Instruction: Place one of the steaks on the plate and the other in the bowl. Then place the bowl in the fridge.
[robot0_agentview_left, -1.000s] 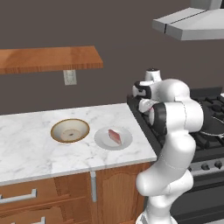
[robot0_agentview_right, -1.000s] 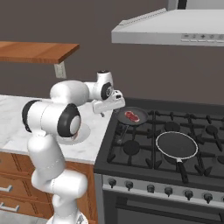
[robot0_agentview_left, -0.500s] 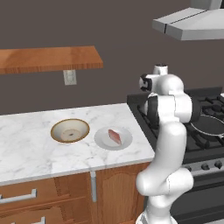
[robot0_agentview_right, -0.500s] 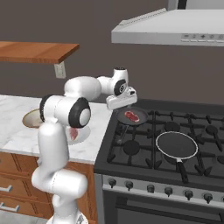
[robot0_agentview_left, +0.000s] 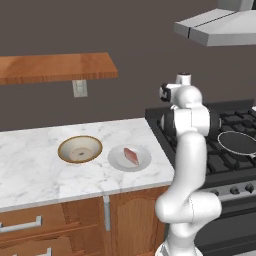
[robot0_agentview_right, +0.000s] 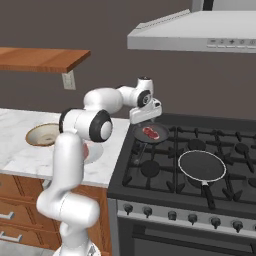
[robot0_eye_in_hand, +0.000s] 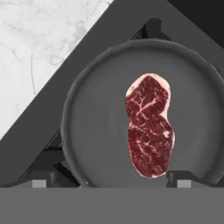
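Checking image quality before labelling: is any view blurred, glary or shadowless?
Hand view: sharp, the dark red marbled steak in the dark round frying pan evenly lit, no glare, no cast shadow. Left base view: crisp, flat light on the white marble counter. Right base view: equally sharp, no distortion.

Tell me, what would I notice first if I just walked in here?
Probably the red steak lying in a dark pan on the stove, with the white arm's open gripper hanging right above it. After that, the pink steak on the plate on the marble counter, next to an empty bowl.
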